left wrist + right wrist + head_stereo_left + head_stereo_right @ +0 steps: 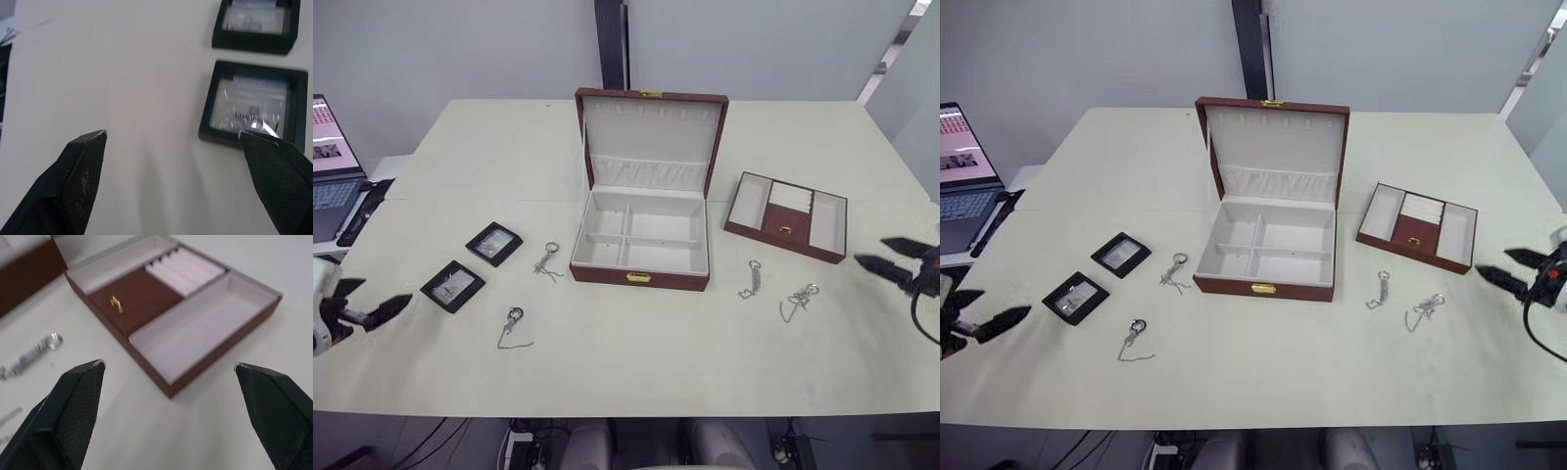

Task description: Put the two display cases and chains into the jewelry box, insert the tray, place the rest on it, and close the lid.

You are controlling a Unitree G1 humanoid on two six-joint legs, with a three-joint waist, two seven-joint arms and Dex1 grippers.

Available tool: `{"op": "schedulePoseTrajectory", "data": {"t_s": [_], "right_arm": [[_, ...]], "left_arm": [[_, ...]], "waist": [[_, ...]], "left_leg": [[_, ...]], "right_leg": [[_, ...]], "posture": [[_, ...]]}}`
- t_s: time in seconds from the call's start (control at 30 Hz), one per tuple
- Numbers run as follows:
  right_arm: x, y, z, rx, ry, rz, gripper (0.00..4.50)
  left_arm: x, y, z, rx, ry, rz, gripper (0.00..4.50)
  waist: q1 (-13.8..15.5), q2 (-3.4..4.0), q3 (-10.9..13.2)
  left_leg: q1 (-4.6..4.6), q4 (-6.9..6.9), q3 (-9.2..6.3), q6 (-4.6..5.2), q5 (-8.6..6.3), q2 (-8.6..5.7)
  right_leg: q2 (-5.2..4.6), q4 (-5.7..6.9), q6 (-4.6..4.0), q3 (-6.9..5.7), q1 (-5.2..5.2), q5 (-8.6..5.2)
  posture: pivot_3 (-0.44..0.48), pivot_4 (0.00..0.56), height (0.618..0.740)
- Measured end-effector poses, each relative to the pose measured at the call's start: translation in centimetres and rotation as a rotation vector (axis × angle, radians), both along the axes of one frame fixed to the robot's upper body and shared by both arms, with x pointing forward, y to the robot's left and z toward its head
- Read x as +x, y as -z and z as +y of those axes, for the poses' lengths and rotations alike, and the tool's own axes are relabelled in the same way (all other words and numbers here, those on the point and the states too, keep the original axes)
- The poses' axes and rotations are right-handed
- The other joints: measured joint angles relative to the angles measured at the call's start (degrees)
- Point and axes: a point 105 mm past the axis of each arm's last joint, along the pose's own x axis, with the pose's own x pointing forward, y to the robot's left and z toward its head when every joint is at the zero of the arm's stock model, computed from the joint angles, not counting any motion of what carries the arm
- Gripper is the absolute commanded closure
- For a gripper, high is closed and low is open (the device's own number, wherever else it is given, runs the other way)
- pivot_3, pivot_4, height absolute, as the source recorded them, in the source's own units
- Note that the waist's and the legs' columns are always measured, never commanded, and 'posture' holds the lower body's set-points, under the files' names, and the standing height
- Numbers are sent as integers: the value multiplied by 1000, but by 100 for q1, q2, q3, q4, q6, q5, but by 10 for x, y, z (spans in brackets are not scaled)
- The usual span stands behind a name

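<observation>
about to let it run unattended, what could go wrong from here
1. The four chains are thin and lie flat on the table, so the fingers might slip off them or snag.
2. The open left gripper sits beside two display cases lying close together; reaching for one may nudge the other.
3. The tray could go in too early, covering the jewelry box compartments.

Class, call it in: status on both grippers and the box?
Left gripper and right gripper: jaws open, empty. Jewelry box empty, lid up. Nothing in the way.

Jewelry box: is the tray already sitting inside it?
No; the tray rests on the table to the right of the open jewelry box.
</observation>
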Motion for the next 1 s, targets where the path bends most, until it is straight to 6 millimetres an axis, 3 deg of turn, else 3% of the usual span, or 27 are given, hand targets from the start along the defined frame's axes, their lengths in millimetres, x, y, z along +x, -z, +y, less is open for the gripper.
{"op": "schedulePoseTrajectory", "data": {"t_s": [0.13, 0.23, 0.3, 0.43, 0.6, 0.73, 0.8, 1.0], "right_arm": [[5, -22, 45, 33, -107, -82, 0], [12, -21, 79, 45, -155, -99, 0], [17, -16, 103, 41, -186, -94, 628], [28, 6, 146, -35, -243, -60, 2026], [35, 33, 168, -82, -246, -2, 3462], [37, 44, 183, -114, -264, 10, 4435], [38, 48, 188, -125, -266, 11, 4500], [42, 52, 199, -120, -271, 11, 4500]], "left_arm": [[22, -29, -32, -67, 79, -128, 22], [38, -29, -67, -84, 175, -134, 22], [52, -19, -89, -93, 213, -113, 0], [77, -3, -133, -71, 293, -87, 967], [89, 9, -155, -49, 325, -59, 2592], [94, 34, -178, -51, 377, 8, 3797], [96, 41, -184, -48, 386, 26, 4482], [100, 45, -202, -47, 429, 18, 4482]], "waist": [[11, 0, 0], [34, 0, 0], [42, 0, 0], [55, -3, -2], [54, -4, -3], [54, -4, -3], [52, -4, -3], [56, -4, -3]], "left_leg": [[-10, 12, -7, 0, 0, 0], [-13, 21, -7, 0, 0, -3], [-14, 23, -8, 0, 0, -1], [-37, 31, -16, 0, 0, -4], [-98, 44, 4, -21, 13, -8], [-96, 46, 3, -18, 13, -6], [-95, 46, 2, -13, 11, -6], [-96, 46, 2, -17, 14, -8]], "right_leg": [[0, 3, 0, 0, 0, 0], [0, 5, 0, 1, -1, 0], [2, 10, 0, 1, -4, 0], [3, 9, 0, -6, -14, 0], [2, 30, -1, -5, -92, 2], [2, 36, -1, -7, -92, 2], [3, 40, -1, -7, -93, 2], [3, 40, -1, -8, -92, 2]], "posture": [[0, 150, 740], [0, 150, 740], [0, 150, 740], [0, 150, 740], [0, 150, 740], [0, 150, 740], [0, 150, 740], [0, 150, 740]]}}
